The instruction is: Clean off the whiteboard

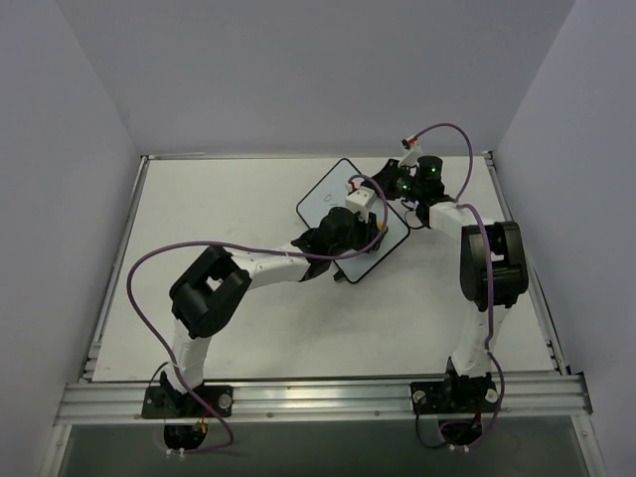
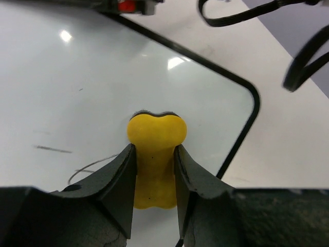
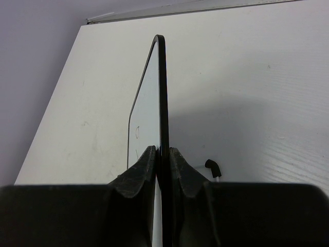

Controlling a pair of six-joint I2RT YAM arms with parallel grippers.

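Note:
The whiteboard lies tilted at the back middle of the table, white with a thin black frame. In the left wrist view its surface carries a few faint dark strokes at the lower left. My left gripper is shut on a yellow eraser block, whose tip rests on the board near its rounded corner. My right gripper is shut on the whiteboard's black edge, seen end-on, with faint marks on the white face. From above, the right gripper sits on the board's upper-right edge.
The white table runs to grey walls at the back and sides. A metal rail crosses the near edge by the arm bases. Purple cables loop off both arms. A small black foot shows behind the board.

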